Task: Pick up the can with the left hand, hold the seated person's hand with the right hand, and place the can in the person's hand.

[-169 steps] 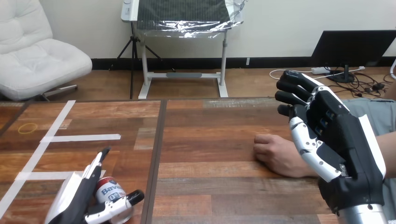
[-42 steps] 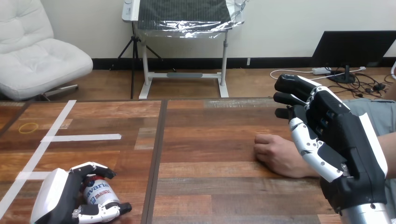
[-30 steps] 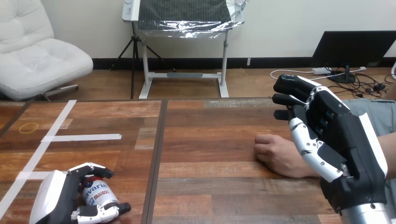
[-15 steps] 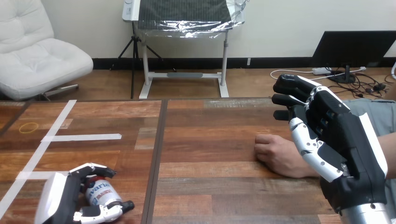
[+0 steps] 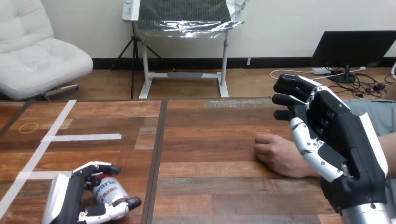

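A small red, white and blue can point(image 5: 108, 190) sits low at the table's front left, and my left hand point(image 5: 70, 200) is shut on it, fingers over its top and thumb under it. The person's hand point(image 5: 277, 154) lies as a loose fist on the table point(image 5: 210, 135) at the right. My right hand point(image 5: 338, 144) hangs in the air over the person's wrist, fingers relaxed and slightly bent; whether it touches the wrist I cannot tell.
White tape strips point(image 5: 79, 137) run across the table's left part, with a yellow rubber band point(image 5: 27, 127) at the far left. A dark seam point(image 5: 156, 154) divides the two tabletops.
My left hand closed round the can over the earlier frames and has now shifted slightly right with it. My right hand and the person's hand have stayed still.
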Available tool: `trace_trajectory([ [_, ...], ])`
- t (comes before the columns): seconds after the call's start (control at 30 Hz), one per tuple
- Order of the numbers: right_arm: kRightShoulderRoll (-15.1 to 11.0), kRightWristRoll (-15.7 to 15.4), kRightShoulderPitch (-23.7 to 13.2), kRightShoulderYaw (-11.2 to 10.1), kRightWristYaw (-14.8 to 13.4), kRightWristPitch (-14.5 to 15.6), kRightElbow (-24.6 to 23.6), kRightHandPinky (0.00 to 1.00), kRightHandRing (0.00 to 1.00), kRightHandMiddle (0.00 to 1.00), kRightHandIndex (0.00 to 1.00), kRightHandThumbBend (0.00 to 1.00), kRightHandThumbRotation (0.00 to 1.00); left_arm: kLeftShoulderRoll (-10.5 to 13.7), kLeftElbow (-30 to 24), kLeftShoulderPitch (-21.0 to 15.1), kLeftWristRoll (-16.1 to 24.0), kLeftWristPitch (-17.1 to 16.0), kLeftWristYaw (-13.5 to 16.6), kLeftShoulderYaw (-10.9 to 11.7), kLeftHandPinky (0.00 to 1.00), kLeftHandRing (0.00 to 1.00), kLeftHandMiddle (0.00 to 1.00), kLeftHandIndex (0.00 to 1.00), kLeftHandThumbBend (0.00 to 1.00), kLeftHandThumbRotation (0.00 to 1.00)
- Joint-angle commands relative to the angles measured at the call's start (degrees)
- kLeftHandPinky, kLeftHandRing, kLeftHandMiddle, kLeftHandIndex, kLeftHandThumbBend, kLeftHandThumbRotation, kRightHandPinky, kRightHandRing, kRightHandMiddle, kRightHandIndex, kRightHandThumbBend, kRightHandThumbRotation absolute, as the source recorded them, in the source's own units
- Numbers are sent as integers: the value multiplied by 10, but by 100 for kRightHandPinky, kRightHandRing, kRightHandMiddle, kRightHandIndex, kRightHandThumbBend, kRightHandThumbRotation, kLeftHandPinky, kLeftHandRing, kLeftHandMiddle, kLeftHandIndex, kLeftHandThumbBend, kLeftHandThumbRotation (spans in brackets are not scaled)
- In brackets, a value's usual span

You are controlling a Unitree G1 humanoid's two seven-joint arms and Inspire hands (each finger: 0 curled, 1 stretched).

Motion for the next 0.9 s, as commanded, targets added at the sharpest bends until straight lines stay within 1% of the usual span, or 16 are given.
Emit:
trace_trajectory([
  [0.0,0,1,-38,-3,-2,-15,-8,69,76,78,75,2,0,-6,-21,-34,-17,-36,3,13,42,45,53,57,74,0],
  [0.13,1,2,-39,-2,-3,-13,-8,69,76,78,76,2,0,-12,-35,-35,-11,-36,9,14,42,45,53,57,74,0],
  [0.27,3,2,-39,-2,-5,-11,-9,69,76,78,76,2,0,-17,-49,-36,-14,-38,4,15,41,45,52,56,75,0],
  [0.47,5,4,-41,-1,-6,-12,-9,70,76,78,76,2,0,-29,-92,-36,-34,-35,-20,12,40,44,52,56,75,0],
  [0.63,5,4,-42,0,-6,-13,-8,70,76,78,76,2,0,-36,-123,-36,-45,-31,-37,9,40,44,52,57,76,3],
  [0.73,5,2,-42,0,-7,-13,-7,70,76,78,76,2,0,-40,-143,-36,-55,-28,-52,8,40,44,52,57,76,5],
  [0.87,6,0,-42,0,-8,-15,-6,70,76,77,77,3,0,-44,-166,-42,-64,-34,-72,4,41,45,52,57,76,7],
])
